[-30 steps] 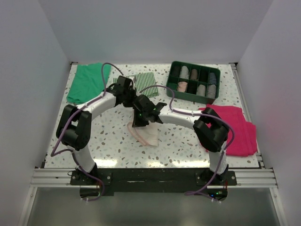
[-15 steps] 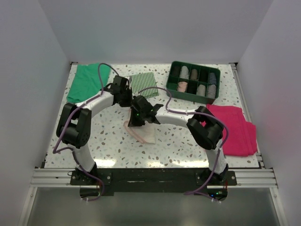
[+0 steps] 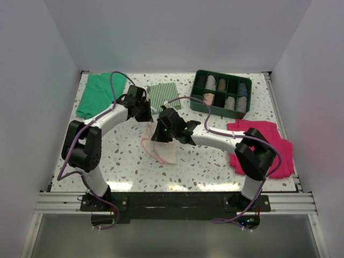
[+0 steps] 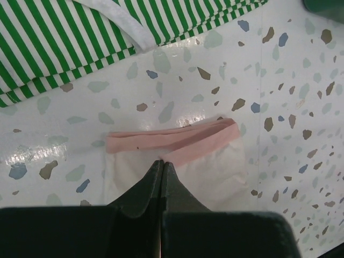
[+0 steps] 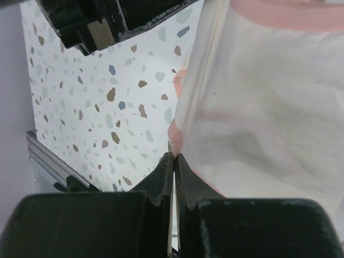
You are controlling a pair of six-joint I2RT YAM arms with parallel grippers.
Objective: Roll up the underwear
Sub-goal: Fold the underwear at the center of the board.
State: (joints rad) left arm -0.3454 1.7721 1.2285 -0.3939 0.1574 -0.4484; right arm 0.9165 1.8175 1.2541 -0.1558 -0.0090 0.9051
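The underwear is a pale pink garment with darker pink edging, lying partly folded at the table's middle. My left gripper is at its far edge. In the left wrist view the jaws are shut, with the tips pinching the pink band of the underwear. My right gripper is over the garment's middle. In the right wrist view its jaws are shut on a pink edge of the underwear, which hangs in a fold. The left gripper's fingers show just beyond.
A green-and-white striped cloth lies just behind the grippers, also in the left wrist view. A green compartment tray holding rolls stands at the back right. A magenta cloth lies at right, a green cloth at back left.
The right arm's elbow swung left, then out to the right, while its gripper stayed on the garment. The left gripper shifted slightly left. The underwear's near-left edge moved left and bunched.
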